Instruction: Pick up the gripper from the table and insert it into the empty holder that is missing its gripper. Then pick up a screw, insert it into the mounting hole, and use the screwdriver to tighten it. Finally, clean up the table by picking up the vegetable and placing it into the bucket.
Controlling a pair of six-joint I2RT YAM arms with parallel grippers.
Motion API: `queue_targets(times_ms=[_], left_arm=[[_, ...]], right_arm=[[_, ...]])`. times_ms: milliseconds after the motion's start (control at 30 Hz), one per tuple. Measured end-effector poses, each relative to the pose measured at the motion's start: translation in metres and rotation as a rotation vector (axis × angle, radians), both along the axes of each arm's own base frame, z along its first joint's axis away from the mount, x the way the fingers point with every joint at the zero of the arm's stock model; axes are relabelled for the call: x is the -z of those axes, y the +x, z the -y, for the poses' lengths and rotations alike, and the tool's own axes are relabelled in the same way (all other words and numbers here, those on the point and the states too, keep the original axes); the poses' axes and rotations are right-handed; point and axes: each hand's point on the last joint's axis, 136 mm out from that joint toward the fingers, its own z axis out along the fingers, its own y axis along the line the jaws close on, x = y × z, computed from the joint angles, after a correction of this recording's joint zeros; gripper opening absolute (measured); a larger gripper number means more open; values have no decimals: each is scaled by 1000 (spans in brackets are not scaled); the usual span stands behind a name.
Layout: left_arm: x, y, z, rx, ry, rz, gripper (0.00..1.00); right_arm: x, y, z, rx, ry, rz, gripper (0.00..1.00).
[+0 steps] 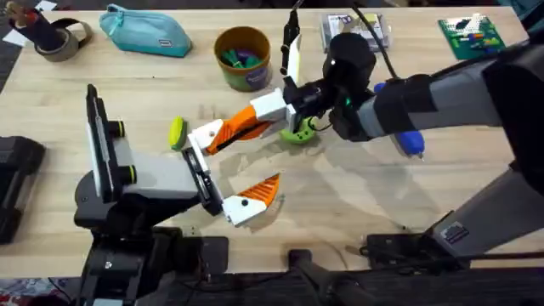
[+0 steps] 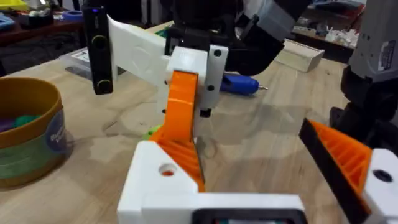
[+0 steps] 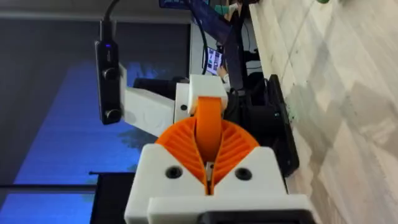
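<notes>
Right pincer point(image 1: 274, 116) shut, bucket point(image 1: 242, 58) label unreadable

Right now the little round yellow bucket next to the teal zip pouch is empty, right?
Not empty. The overhead view shows purple and green items inside the small round ochre-yellow bucket. It does stand next to the teal zip pouch.

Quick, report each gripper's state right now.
Left gripper: open, gripping nothing.
Right gripper: shut.
</notes>
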Motion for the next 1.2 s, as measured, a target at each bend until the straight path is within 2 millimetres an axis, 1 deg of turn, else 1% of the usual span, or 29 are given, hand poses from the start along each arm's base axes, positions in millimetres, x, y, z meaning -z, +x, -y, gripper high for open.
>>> queue_targets(times_ms=[167, 333, 467, 967, 1100, 1200], left_arm=[[0, -1, 0, 5, 6, 13, 990], [-2, -5, 2, 31, 10, 31, 990], [-1, -8, 4, 48, 7, 16, 990], [-1, -8, 4, 48, 4, 9, 990], [0, -9, 4, 54, 0, 1, 990], [-1, -11, 5, 67, -1, 2, 990]], right_arm=[[-5, -2, 1, -5, 26, 40, 21], [-6, -7, 6, 49, 75, 93, 21], [0, -9, 9, 88, 67, 61, 21], [1, -7, 9, 145, 70, 30, 21], [3, -9, 12, 162, 65, 18, 21], [1, -12, 15, 175, 66, 16, 21]])
